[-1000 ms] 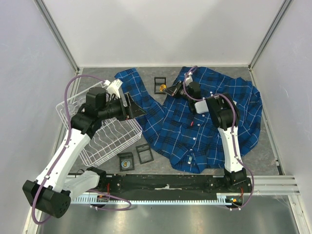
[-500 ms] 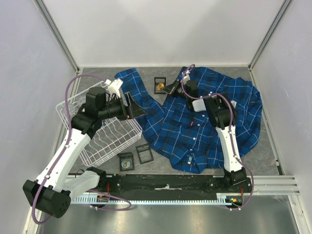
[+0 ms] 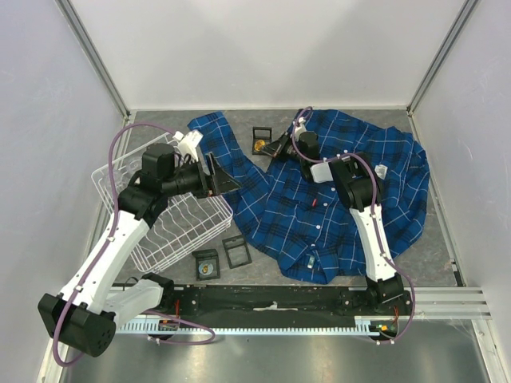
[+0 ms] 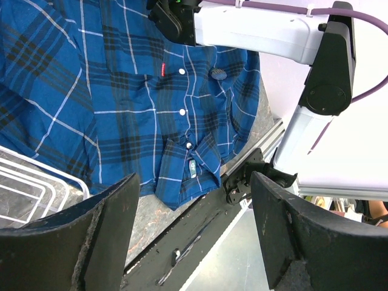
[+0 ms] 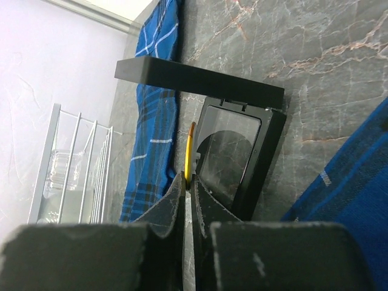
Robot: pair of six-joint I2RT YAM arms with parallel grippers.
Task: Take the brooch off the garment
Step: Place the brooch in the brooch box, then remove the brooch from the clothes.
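Pinching the thin gold-coloured brooch point(image 5: 190, 151) edge-on at its fingertips, the right hand point(image 5: 188, 182) hangs over the small open black box point(image 5: 239, 163) just beside the blue plaid shirt point(image 3: 343, 191); the left hand point(image 4: 194, 224), spread wide, sits well apart near the white wire basket point(image 3: 184, 239).

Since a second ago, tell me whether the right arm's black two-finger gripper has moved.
Yes. The right gripper, pinching the gold brooch, has shifted left and farther back, closer to the small black open case.
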